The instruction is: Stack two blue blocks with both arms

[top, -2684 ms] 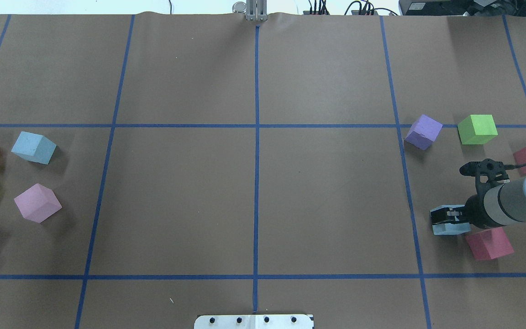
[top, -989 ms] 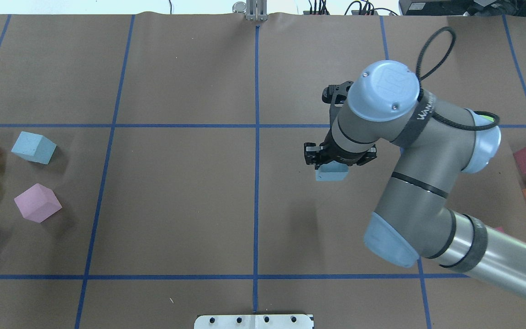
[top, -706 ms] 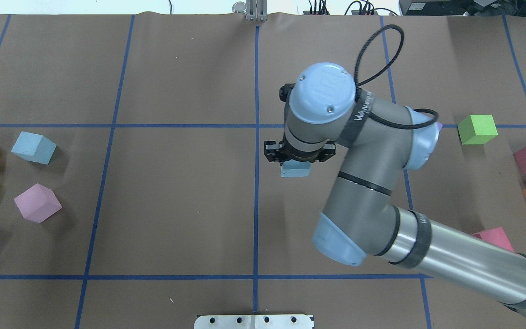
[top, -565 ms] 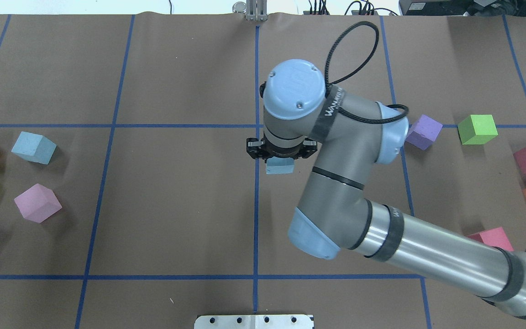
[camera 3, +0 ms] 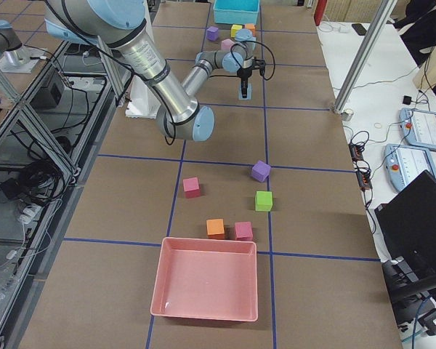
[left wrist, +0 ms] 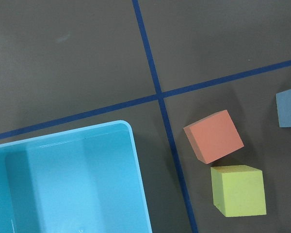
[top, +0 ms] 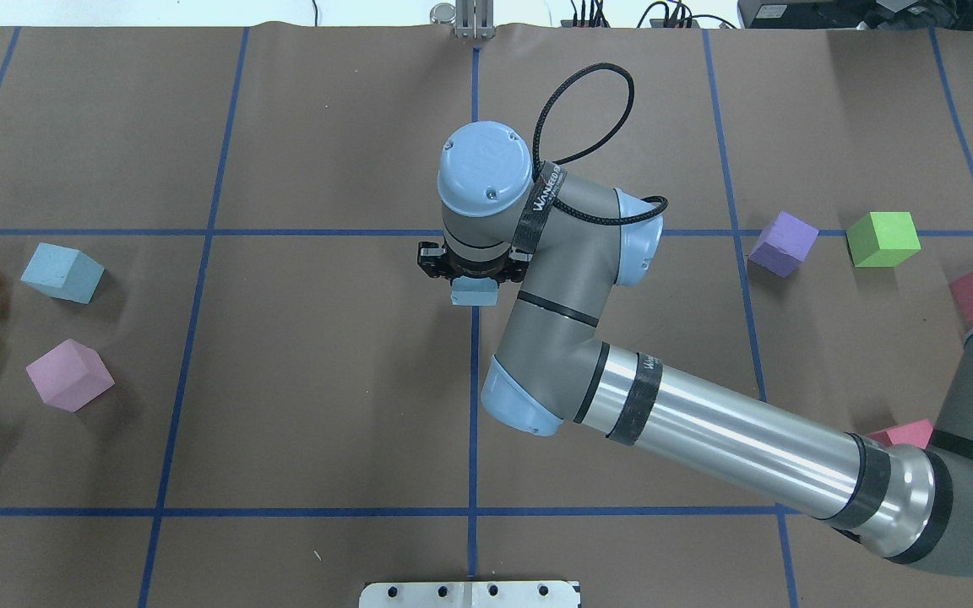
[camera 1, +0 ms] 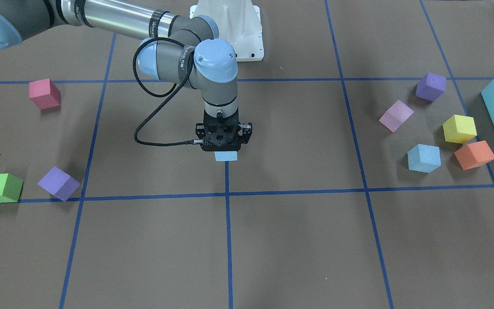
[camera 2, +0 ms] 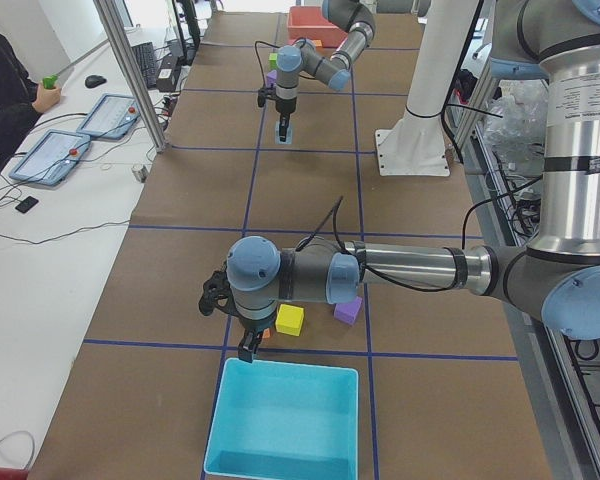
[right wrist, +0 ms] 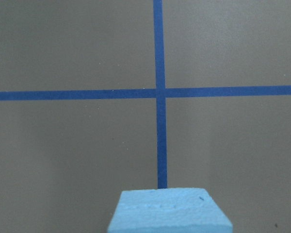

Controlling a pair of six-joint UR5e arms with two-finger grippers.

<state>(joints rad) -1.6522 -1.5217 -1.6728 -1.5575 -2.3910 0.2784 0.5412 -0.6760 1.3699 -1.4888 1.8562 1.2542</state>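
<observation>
So the right gripper (camera 1: 225, 148) is clamped on one blue block (camera 1: 226, 156) and has it parked right over the centre tape line (top: 473, 405), pretty much mid-table. From where I'm standing I can tell the block isn't touching the paper but hanging above it. The wrist cam only shows the block's top edge with the tape crossing ahead of it.

The bit that matters is where the other blue block (top: 62, 272) sits. It's way off on the robot's left side, well apart from the carried one, next to the orange cube (left wrist: 213, 136) and the yellow cube (left wrist: 238, 190). The right arm is stretched out to the middle with its hand full, so the left arm is clearly the nearer one for that pickup.

The left gripper (camera 2: 248, 348) hangs over the corner of the turquoise bin (left wrist: 136, 165), near those cubes. In its own camera the blue block only peeks in at the right edge, past the orange cube. So my guess is it needs to slide sideways that way, away from the bin, before dropping. I can't tell whether the left gripper's jaws are apart or together, since only the side camera catches it.
</observation>
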